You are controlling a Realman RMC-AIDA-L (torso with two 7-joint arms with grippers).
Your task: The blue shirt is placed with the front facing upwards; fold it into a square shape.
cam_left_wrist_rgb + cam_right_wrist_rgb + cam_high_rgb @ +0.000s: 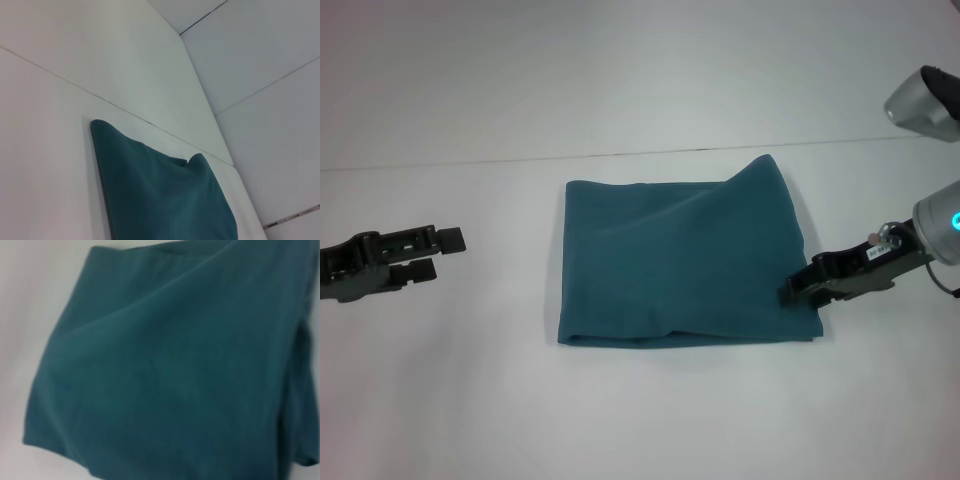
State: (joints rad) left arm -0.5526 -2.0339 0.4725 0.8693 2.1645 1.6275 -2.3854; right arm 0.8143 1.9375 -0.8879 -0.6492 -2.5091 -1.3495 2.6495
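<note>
The shirt point(685, 262) lay folded near-square on the table point(640, 80), the right gripper point(802, 285) at its near right edge, fingers partly open; whether on cloth I could not tell. The left gripper point(442, 252) hung well clear, fully open and empty. If the right pulled away while pinching, the top layer could drag and undo the square.

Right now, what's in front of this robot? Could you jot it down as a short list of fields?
Surface: white table
Item: blue shirt, folded into a rough square, no print showing
Shirt flaw: far right corner bulges up
Left gripper: open, off to the shirt's left, not touching it
Right gripper: at the shirt's right edge near the front corner
Fold status: looks nearly finished
</note>
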